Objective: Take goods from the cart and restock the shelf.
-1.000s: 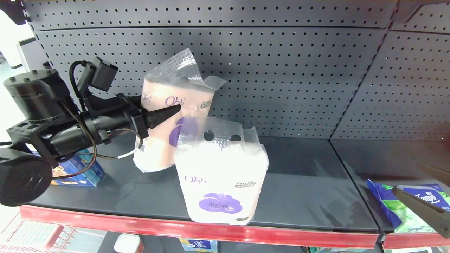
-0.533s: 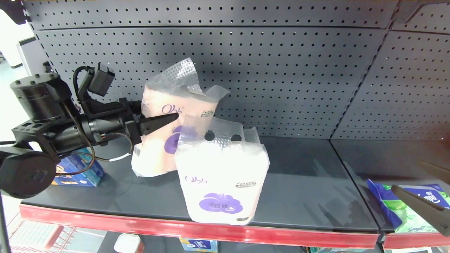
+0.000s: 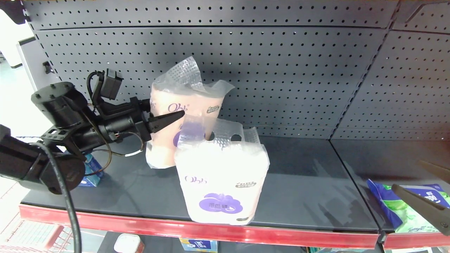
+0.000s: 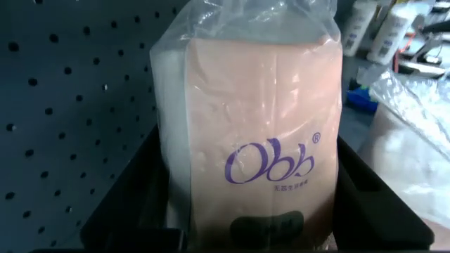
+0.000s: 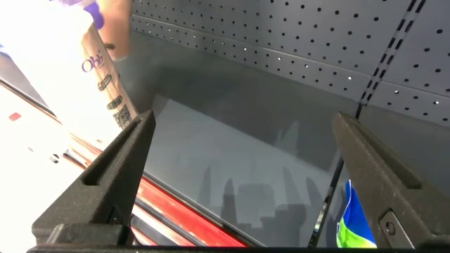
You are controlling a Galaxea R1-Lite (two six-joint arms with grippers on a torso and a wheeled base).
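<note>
A dark grey store shelf [image 3: 309, 189] with a pegboard back [image 3: 281, 70] and a red front edge carries a white tissue pack [image 3: 219, 182], upright at the front edge. Just behind it, nearer the pegboard, the left gripper [image 3: 168, 111] is clamped from both sides on a pink tissue pack [image 3: 182, 116]; the pack's base is low at the shelf board, though contact cannot be judged. The right gripper [image 5: 245, 123] hangs with its fingers spread wide near the shelf's front edge, close to a green-and-blue packet [image 3: 404, 207] in the bay to the right, and a small blue box [image 3: 88, 172] lies at the shelf's left end.
</note>
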